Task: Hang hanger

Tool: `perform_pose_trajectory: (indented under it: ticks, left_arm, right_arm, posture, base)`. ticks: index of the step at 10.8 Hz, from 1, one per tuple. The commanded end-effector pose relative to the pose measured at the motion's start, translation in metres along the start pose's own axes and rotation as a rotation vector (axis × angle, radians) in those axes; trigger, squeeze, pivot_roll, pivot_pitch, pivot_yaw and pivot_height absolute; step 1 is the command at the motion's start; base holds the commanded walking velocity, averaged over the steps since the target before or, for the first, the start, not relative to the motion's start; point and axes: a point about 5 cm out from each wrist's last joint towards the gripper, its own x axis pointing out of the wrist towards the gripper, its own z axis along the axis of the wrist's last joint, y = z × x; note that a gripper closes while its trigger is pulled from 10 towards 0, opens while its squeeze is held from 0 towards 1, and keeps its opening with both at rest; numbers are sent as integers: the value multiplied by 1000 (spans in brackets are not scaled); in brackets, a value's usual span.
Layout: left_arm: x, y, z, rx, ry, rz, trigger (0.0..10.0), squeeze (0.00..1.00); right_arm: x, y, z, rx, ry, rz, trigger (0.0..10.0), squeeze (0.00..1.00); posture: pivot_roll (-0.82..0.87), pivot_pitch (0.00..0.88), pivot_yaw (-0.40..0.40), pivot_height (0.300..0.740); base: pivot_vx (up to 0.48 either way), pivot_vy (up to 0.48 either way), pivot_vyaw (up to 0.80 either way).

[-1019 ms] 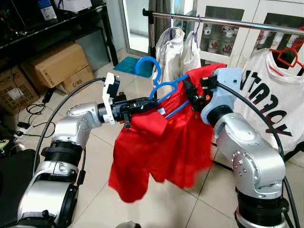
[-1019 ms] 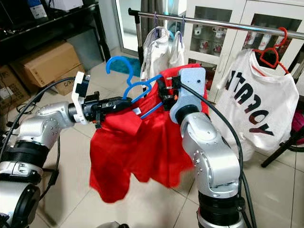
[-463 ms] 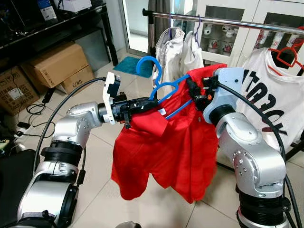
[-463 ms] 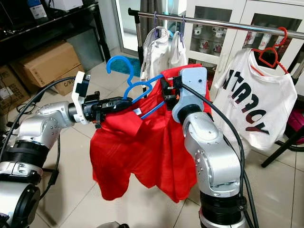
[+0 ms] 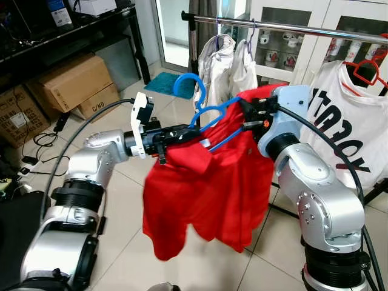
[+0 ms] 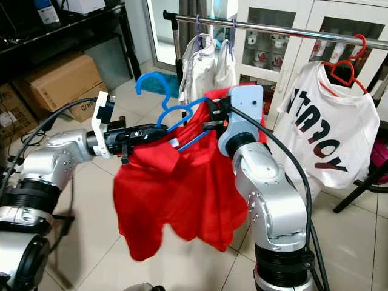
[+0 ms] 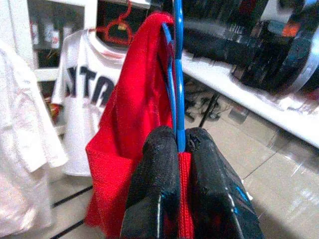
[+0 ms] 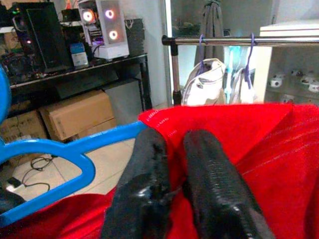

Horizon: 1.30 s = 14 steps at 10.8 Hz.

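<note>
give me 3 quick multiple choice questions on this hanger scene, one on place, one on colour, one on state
1. Where is the blue hanger?
A. on the rail
B. held in front of the rail
C. on the floor

2. What colour is the garment on it?
A. red
B. white
C. green

3. What is the left gripper doing?
A. open
B. shut on the blue hanger
C. shut on a box

Answers:
1 B, its hook sits below the rail.
2 A, red cloth drapes from it.
3 B, the left wrist view shows fingers clamping the blue bar.

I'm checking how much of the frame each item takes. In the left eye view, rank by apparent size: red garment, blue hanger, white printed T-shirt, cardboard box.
1. red garment
2. white printed T-shirt, partly cut off
3. cardboard box
4. blue hanger

The garment hangs nearest the camera, so true sizes stay unsure.
</note>
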Motion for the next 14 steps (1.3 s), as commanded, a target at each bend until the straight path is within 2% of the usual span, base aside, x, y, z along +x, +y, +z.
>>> perform_pose_trajectory:
  ticks: [1, 4, 6, 7, 8, 9, 12, 14]
  left_arm:
    - [-4, 3, 0, 52, 55, 32, 0, 0]
    - [-8, 6, 1, 93, 87, 85, 0, 0]
    - [-11, 6, 1, 109, 81, 105, 0, 0]
    - [-13, 6, 5, 108, 37, 108, 0, 0]
    - [-14, 5, 9, 90, -14, 104, 0, 0]
    - [-19, 5, 11, 60, -58, 89, 0, 0]
    - [-21, 4, 16, 26, -108, 57, 0, 0]
    - [-19, 2, 15, 7, -103, 30, 0, 0]
  right_arm:
    - [1, 5, -1, 11, -2, 24, 0, 0]
    - [1, 5, -5, 17, 6, 38, 0, 0]
    - [1, 9, -12, 5, 51, 99, 0, 0]
    - [0, 11, -17, -42, 90, 111, 10000, 0]
    - [0, 11, -19, -51, 102, 115, 10000, 0]
    - [2, 8, -15, -27, 73, 85, 10000, 1000]
    - [2, 3, -8, -24, 35, 56, 10000, 1000]
    - [2, 3, 0, -22, -13, 29, 10000, 1000]
  posture:
    - [-157, 0, 134, 740]
    - [-143, 0, 121, 740]
    - [-137, 0, 105, 740]
    - [-137, 0, 98, 740]
    - [-136, 0, 95, 740]
    - [-138, 0, 97, 740]
    - [-143, 0, 104, 740]
    - [-151, 0, 114, 740]
  base:
    - [0, 0, 0]
    - [0, 0, 0]
    - [0, 0, 0]
    - [0, 0, 0]
    - [0, 0, 0]
    - [0, 0, 0]
    - [0, 0, 0]
    - [0, 0, 0]
